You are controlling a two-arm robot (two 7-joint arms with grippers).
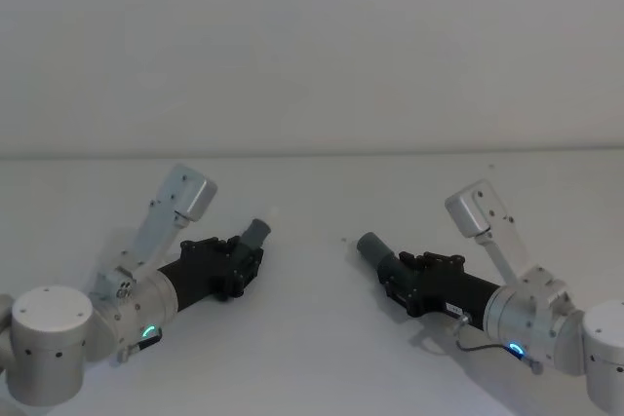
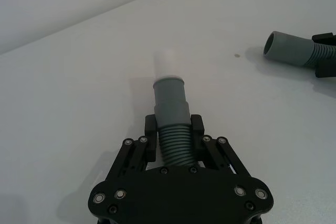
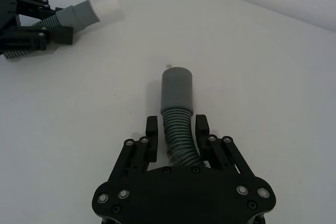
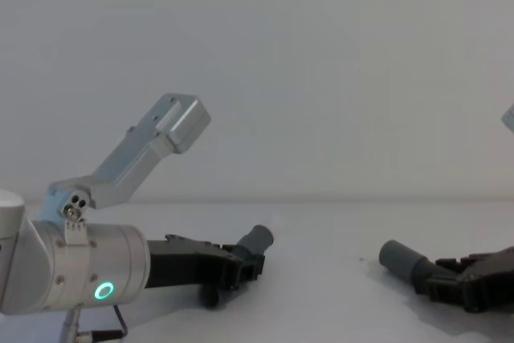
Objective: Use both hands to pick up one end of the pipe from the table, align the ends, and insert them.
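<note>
The pipe is in two pieces on the white table point(image 1: 312, 338). My left gripper point(image 1: 246, 256) point(image 2: 174, 128) point(image 4: 245, 267) is shut on the ribbed part of one piece point(image 2: 174, 145). That piece's grey cuff point(image 2: 170, 98) point(image 1: 257, 234) with a white tip point(image 2: 167, 64) point(image 3: 105, 6) sticks out forward. My right gripper point(image 1: 402, 270) point(image 3: 177, 132) point(image 4: 459, 279) is around the other ribbed piece point(image 3: 178, 140) but not yet shut on it. Its open grey cuff point(image 3: 177, 90) point(image 1: 370, 245) point(image 4: 400, 259) points toward the left one. A wide gap of bare table separates the two ends.
A small dark speck point(image 2: 238, 54) marks the table between the two ends. A plain pale wall point(image 1: 312, 46) rises behind the table's far edge.
</note>
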